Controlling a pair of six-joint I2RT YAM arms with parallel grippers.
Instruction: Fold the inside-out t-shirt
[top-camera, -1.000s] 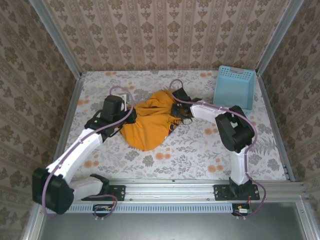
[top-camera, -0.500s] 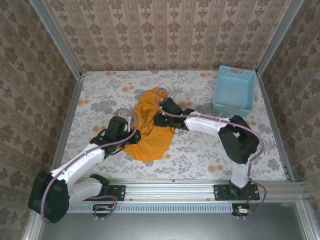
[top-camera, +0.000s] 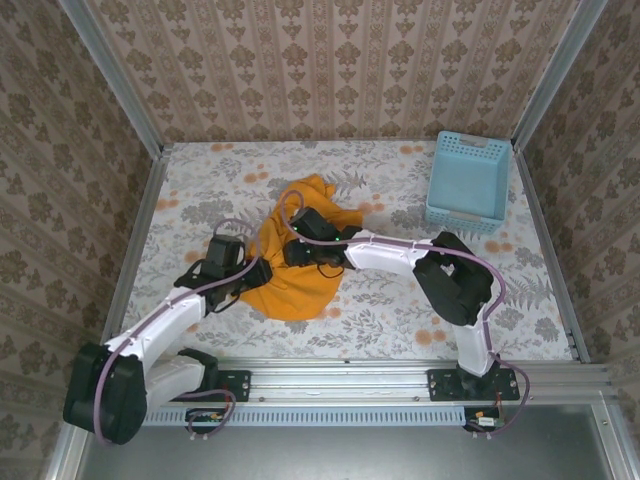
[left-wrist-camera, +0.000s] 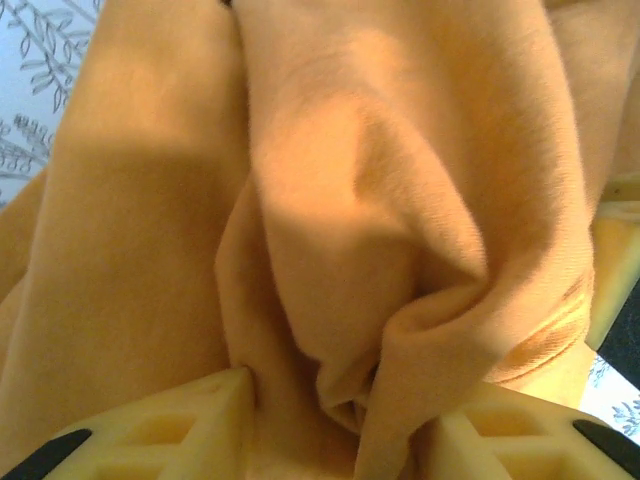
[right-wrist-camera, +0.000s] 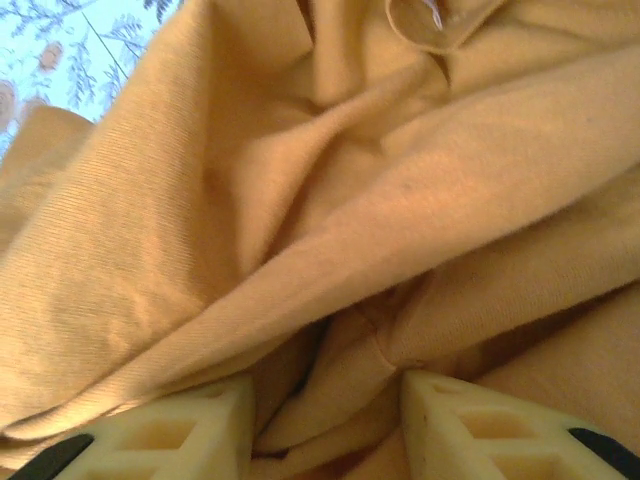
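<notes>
Since half a second ago, our right gripper (top-camera: 296, 250) has moved left and nearer to the bases, bunching the inside-out t-shirt (top-camera: 298, 292) more. From above, we see the shirt crumpled on the table (top-camera: 400, 295), left of centre, with our left gripper (top-camera: 257, 272) at its left edge.

At the left wrist, our left gripper (left-wrist-camera: 340, 430) is opening around a thick fold of the shirt (left-wrist-camera: 380, 200).

At the right wrist, our right gripper (right-wrist-camera: 325, 420) is closing on the shirt's cloth (right-wrist-camera: 300, 200).

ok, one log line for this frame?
t-shirt: bunched, unfolded, mid-table | left gripper: partly open, opening at t-shirt | right gripper: partly open, closing at t-shirt | basket: far right corner, apart
</notes>
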